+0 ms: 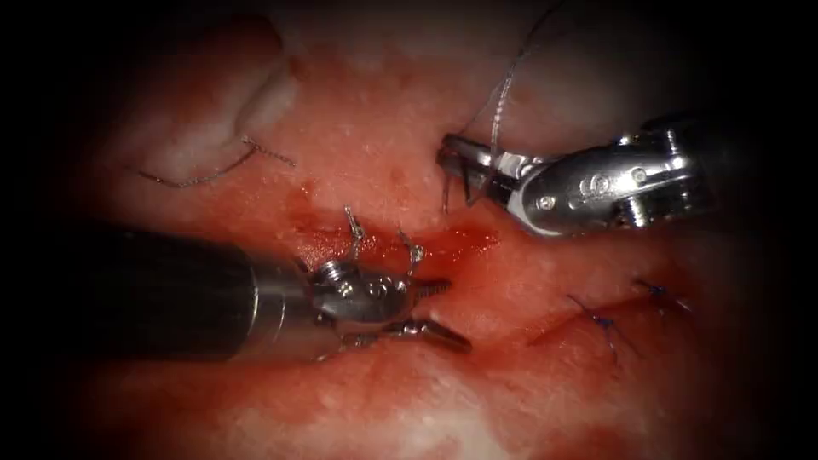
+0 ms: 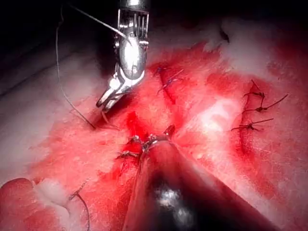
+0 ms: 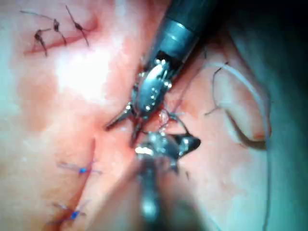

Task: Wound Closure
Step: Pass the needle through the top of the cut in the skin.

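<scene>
The cut (image 1: 426, 243) runs across the tissue (image 1: 383, 136) with red fluid in it. Two knotted stitches with short grey ends (image 1: 354, 230) stand in it. My left tool (image 1: 439, 311) hovers just below the cut, jaws open and holding nothing; it is also in the right wrist view (image 3: 122, 129). My right tool (image 1: 456, 153) is above the cut, jaws shut on the grey thread (image 1: 504, 94), which rises away from them. Short dark strands (image 1: 446, 192) hang from the jaws to the tissue; I cannot tell whether one is the needle. The right tool (image 2: 105, 102) appears with thread (image 2: 60, 72) beside it.
Two blue stitches (image 1: 605, 324) close a second cut at the lower right of the endoscope view. A loose cut piece of thread (image 1: 213, 173) lies on the pale tissue at the upper left. Older dark stitches (image 2: 252, 113) mark another cut.
</scene>
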You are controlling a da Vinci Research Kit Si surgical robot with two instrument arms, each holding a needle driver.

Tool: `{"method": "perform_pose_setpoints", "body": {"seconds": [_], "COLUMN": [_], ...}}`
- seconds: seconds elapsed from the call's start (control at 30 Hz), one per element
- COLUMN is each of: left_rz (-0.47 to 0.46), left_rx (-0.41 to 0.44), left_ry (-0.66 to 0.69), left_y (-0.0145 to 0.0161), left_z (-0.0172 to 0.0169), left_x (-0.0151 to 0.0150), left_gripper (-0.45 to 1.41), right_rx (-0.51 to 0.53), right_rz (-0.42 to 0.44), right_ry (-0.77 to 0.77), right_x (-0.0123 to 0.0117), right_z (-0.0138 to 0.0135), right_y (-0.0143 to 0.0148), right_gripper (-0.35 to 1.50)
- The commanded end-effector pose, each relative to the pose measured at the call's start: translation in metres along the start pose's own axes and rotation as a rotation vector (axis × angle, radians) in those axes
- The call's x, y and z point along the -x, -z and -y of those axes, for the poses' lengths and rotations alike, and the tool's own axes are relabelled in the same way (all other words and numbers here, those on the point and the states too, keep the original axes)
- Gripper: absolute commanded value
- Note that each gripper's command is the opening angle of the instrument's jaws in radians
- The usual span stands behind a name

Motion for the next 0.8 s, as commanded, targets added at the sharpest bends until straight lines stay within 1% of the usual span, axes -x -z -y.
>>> {"method": "perform_pose_setpoints", "body": {"seconds": [0.03, 0.2, 0.27, 0.3, 0.4, 0.63, 0.8], "left_rz": [0.002, 0.005, 0.006, 0.006, 0.009, 0.012, 0.015], "left_rx": [0.000, 0.000, 0.001, 0.001, 0.002, 0.002, 0.003], "left_ry": [0.001, 0.000, -0.001, -0.001, -0.001, -0.001, -0.001], "left_y": [-0.0007, -0.0007, -0.0006, -0.0006, -0.0005, -0.0004, -0.0003], "left_z": [-0.0001, -0.0001, -0.0001, -0.0001, 0.0000, 0.0000, -0.0001], "left_x": [0.0001, 0.0001, 0.0002, 0.0002, 0.0002, 0.0001, 0.0001], "left_gripper": [0.66, 0.66, 0.66, 0.66, 0.66, 0.66, 0.66], "right_rx": [0.001, 0.001, -0.009, -0.009, -0.045, -0.074, -0.069], "right_rz": [0.000, 0.002, 0.023, 0.023, 0.042, 0.053, 0.067], "right_ry": [-0.013, -0.098, -0.165, -0.165, -0.250, -0.314, -0.344], "right_x": [0.0002, 0.0004, 0.0004, 0.0004, 0.0002, -0.0001, -0.0006], "right_z": [0.0003, -0.0004, -0.0007, -0.0007, -0.0006, -0.0006, -0.0013], "right_y": [-0.0008, -0.0011, -0.0012, -0.0012, -0.0015, -0.0024, -0.0033], "right_gripper": [-0.35, -0.35, -0.35, -0.35, -0.35, -0.35, -0.35]}}
